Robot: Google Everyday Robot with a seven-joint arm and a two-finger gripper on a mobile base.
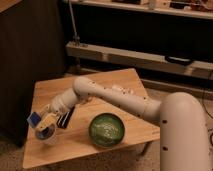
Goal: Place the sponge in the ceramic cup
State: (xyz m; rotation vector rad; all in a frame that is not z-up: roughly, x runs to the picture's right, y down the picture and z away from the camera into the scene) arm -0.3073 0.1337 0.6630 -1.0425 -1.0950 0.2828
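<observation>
**Sponge being let go from the tool (41, 124), just above the pale ceramic cup (48, 136)**

On my feed the white, jointed robot arm (115, 97) reaches from the lower right across the light wooden worktop (50, 92) to its front-left corner. The tool hangs there at the end of the arm, angled downward, and I read it as opening to let go of the sponge. The blue fingertip sits at the tool's outer tip, clear of the worktop.

The ceramic cup stands upright on the worktop right under the tool, close to the front-left edge. The tool's blue fingertip is at the cup's upper left, level with or slightly above the round rim, and the other fingertip is in the cup's mouth, where the sponge is being let go. I cannot tell whether the blue fingertip touches the rim.

A flat black ridged bar (65, 119) lies on the worktop just to the right of the tool, partly under the forearm. Further right, apart from the cup, a wide green bowl (106, 129) sits near the front edge.
</observation>
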